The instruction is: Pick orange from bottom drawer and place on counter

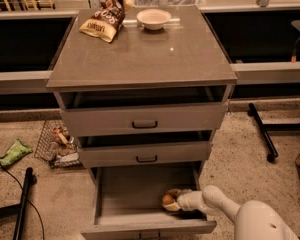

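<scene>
The bottom drawer stands pulled open below the two shallower drawers. The orange lies on the drawer floor at its front right. My gripper reaches down into the drawer from the right, right at the orange, with my white arm behind it. The gripper partly hides the orange's right side. The counter is the grey-brown top of the cabinet, above the drawers.
A chip bag and a pale bowl sit at the back of the counter. The top drawer and middle drawer stand slightly open. A wire basket, green packet and black stand legs are on the floor.
</scene>
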Controlling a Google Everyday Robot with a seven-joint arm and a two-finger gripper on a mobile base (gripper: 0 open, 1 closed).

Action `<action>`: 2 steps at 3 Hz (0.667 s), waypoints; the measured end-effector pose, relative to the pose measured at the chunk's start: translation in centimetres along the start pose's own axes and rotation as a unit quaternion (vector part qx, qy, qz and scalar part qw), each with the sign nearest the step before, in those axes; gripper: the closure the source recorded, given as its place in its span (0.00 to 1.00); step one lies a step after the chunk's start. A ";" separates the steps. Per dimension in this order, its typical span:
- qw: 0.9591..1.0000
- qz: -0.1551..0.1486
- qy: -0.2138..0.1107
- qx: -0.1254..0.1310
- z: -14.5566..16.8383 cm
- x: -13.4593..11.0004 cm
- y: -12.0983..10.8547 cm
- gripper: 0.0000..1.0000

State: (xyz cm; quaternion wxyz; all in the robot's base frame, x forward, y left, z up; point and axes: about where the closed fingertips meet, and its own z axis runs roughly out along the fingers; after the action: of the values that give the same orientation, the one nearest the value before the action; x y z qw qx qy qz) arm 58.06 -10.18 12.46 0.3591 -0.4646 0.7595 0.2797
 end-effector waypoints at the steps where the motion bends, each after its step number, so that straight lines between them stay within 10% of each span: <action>1: 0.999 -0.035 -0.033 -0.003 -2.3 -2.7 0.5 0.96; 2: 0.991 -0.096 -0.090 -0.012 -6.3 -7.2 1.7 1.00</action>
State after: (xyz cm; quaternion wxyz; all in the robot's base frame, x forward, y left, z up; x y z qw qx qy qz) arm 56.95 -10.60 22.12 0.4457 -0.5124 0.6727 0.2938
